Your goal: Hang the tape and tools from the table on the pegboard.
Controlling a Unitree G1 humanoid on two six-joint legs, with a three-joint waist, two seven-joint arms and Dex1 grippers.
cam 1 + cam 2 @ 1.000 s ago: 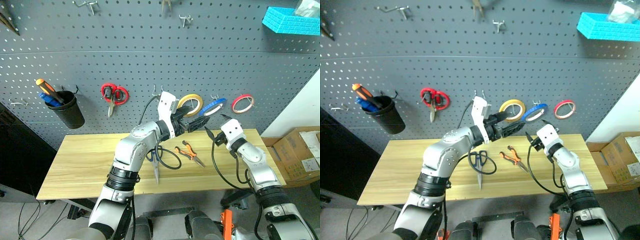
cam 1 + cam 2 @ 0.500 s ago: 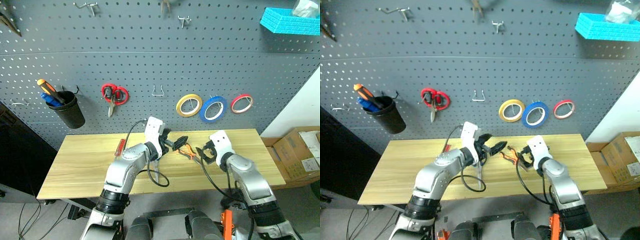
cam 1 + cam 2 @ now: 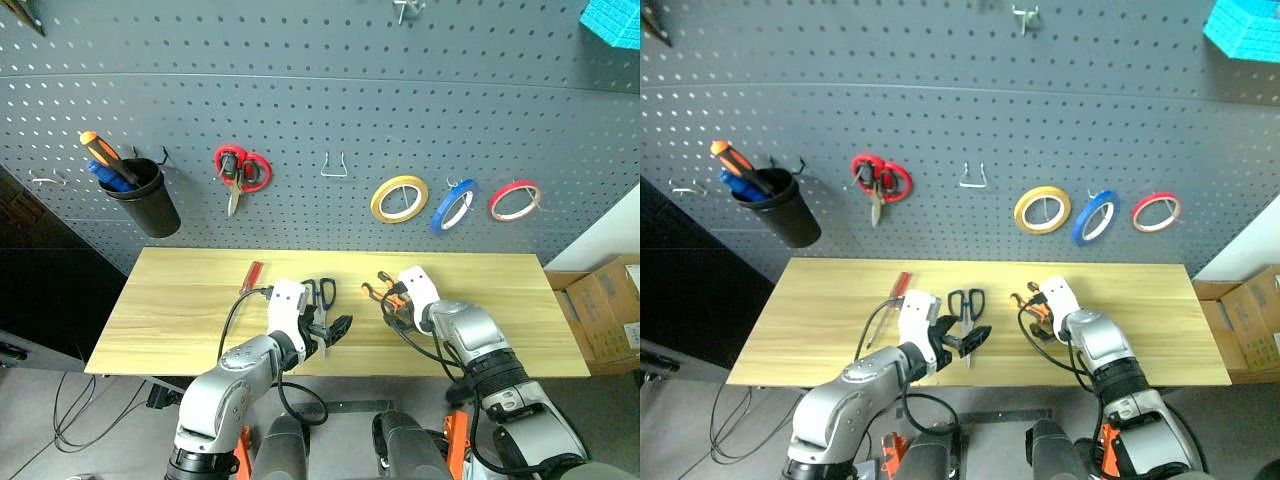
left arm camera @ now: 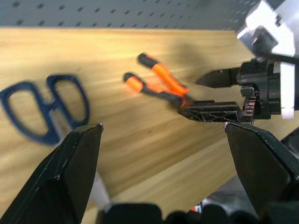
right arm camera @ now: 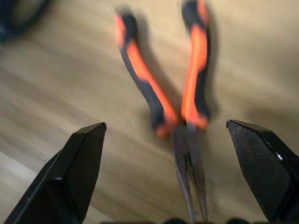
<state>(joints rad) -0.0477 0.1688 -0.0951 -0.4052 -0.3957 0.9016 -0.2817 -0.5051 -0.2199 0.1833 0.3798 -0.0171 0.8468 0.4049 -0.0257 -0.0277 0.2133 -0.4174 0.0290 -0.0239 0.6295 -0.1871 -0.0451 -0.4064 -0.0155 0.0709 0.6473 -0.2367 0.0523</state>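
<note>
The right gripper (image 5: 187,140) hangs with its jaws spread wide and empty, straddling the small pliers with orange-and-black handles (image 5: 180,88), which lie flat on the tabletop of light yellowish wood planks (image 3: 180,300). The left gripper (image 4: 161,140) is likewise wide open and holds nothing; the blue-handled scissors with long steel blades (image 3: 966,312) lie just beside it, its fingertips over the blade end.

The pliers' handles are splayed, so in my judgement a closing pinch could catch one handle alone and let the tool swing or slip out on the lift. The jaws might also scrape the wood, as the pliers sit flat with nothing underneath to get a finger under. The two grippers are near each other at the middle of the tabletop, and if both reach inward together they could collide. The small red-handled tool (image 3: 249,277) lies to the left, close to the left gripper but well clear of the right.

The pliers lie nearer the far edge than the near one, and the scissors about midway, but a long push could still send them off. The left and right ends of the tabletop are bare. On the dark grey perforated pegboard (image 3: 300,110) beyond, the thin blue tape roll (image 3: 455,205) already hangs between a yellow tape roll (image 3: 399,197) and a red-pink tape roll (image 3: 514,199). A bare metal hook (image 3: 334,166) stands free between the yellow roll and the red-handled scissors (image 3: 236,172).
</note>
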